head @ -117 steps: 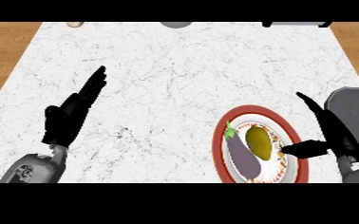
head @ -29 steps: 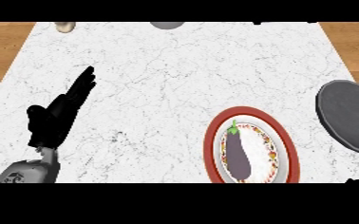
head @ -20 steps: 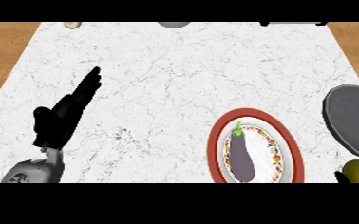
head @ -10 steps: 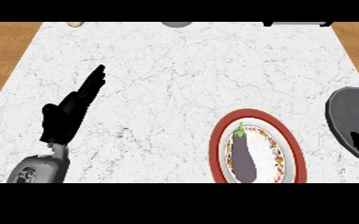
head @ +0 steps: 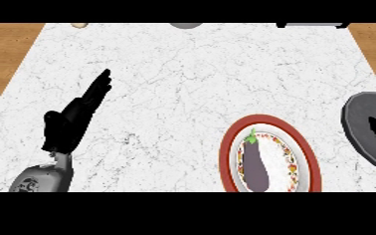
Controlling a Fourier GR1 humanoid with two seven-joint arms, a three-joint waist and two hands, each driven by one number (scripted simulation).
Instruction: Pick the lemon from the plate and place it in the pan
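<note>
Noting lemon gone from plate [head: 228,154], leaving only eggplant [head: 255,163]; seeing no lemon, and only a black fingertip of right hand over pan at right edge, probably carrying off-frame toward pan [head: 360,124]; resting left hand [head: 67,125] straight-fingered at left.

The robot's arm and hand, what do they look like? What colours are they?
Only one arm shows, at the lower left. The left hand is all black, with long thin fingers and a thumb, like a dark glove. Below it, the forearm is rounded and grey, with a darker ring-shaped marking on its side. No cables show, and the right hand is out of sight but for a black fingertip over the pan at the right edge.
</note>
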